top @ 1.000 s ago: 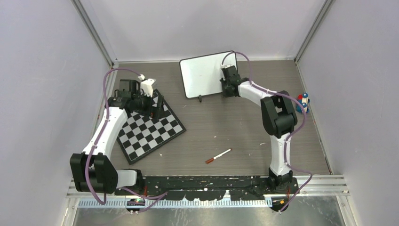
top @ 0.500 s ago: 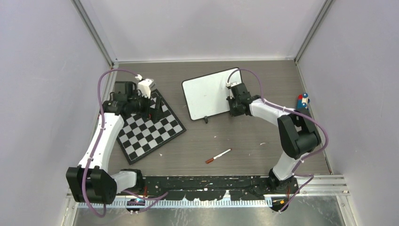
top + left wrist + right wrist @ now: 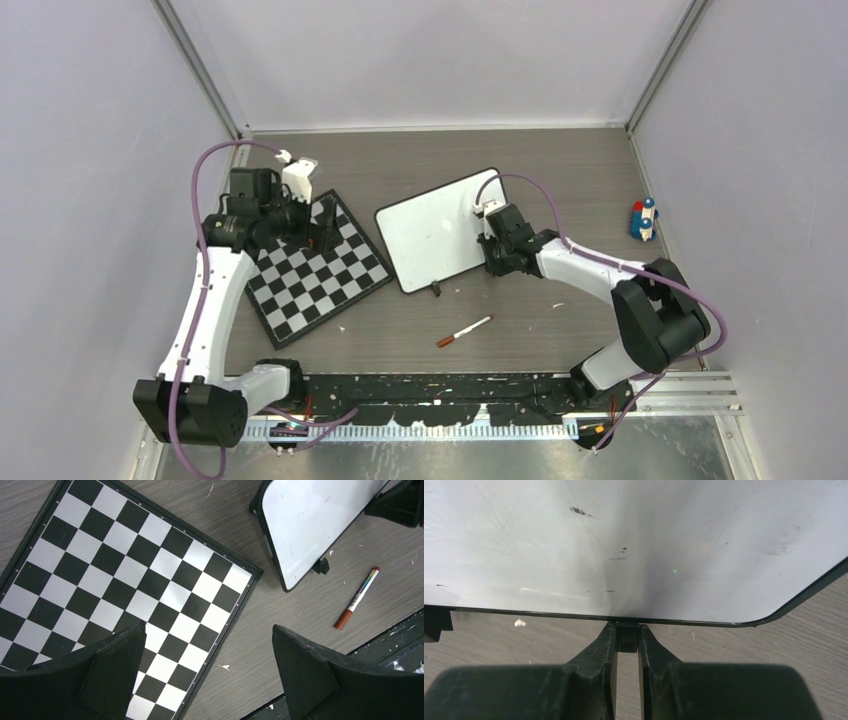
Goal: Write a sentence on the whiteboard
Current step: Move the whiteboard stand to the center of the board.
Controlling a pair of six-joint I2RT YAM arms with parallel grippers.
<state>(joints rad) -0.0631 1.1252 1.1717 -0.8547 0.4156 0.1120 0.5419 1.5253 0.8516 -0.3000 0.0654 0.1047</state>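
Pinching a foot of the whiteboard (image 3: pixel 435 232), your right gripper (image 3: pixel 626 639) is clamped nearly shut | whiteboard sits mid-table beside the checkerboard (image 3: pixel 100 570) | your left gripper (image 3: pixel 208 630) hangs wide open, empty, over it.

Overhead view of a grey wood-grain worktop (image 3: pixel 520 170). Near the middle sits a whiteboard (image 3: pixel 435 235) with a thin black frame, turned askew. The right gripper (image 3: pixel 490 250) meets its right edge. To the left, the left gripper (image 3: pixel 326 228) hangs over a black-and-white checkerboard (image 3: pixel 320 280). A red-tipped marker (image 3: pixel 464 331) lies nearer the arm bases. A small red, white and blue object (image 3: pixel 643 219) sits far right.
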